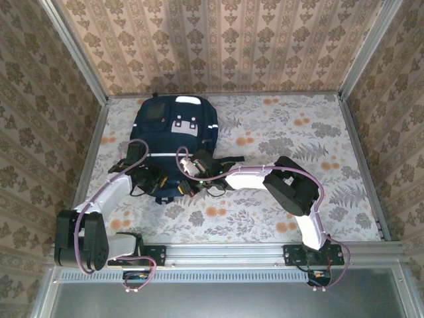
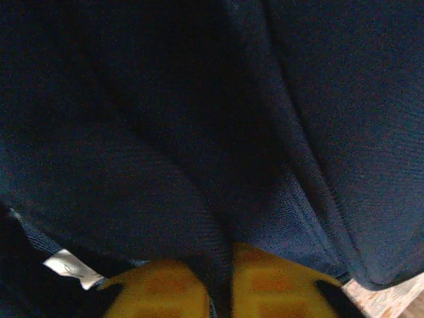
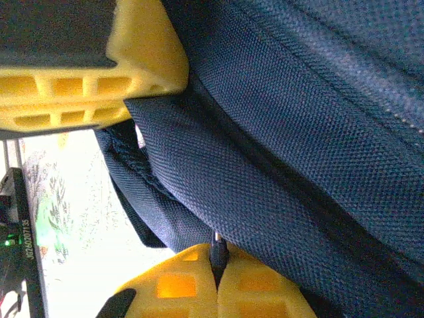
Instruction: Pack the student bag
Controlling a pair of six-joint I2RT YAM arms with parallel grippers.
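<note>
I see one student bag point(image 1: 173, 132), dark navy, lying flat on the floral bench point(image 1: 298, 132). It sits against the far edge, left of the middle, with its front pocket and white buckle patches facing up.

Both of my arms reach in to the bag's near end. The two claws sit just beside each other there, both touching the fabric.

The left claw point(image 1: 161, 183) is at the near left part of the bag. From its wrist camera, its yellow fingers point(image 2: 159, 291) are clenched on a raised fold of navy cloth.

The right claw point(image 1: 190, 187) is at the near middle. Its yellow fingers point(image 3: 179, 288) are pressed together, pinching a thin dark tab that sticks out from the bag's seam. I cannot tell what the tab is.
</note>
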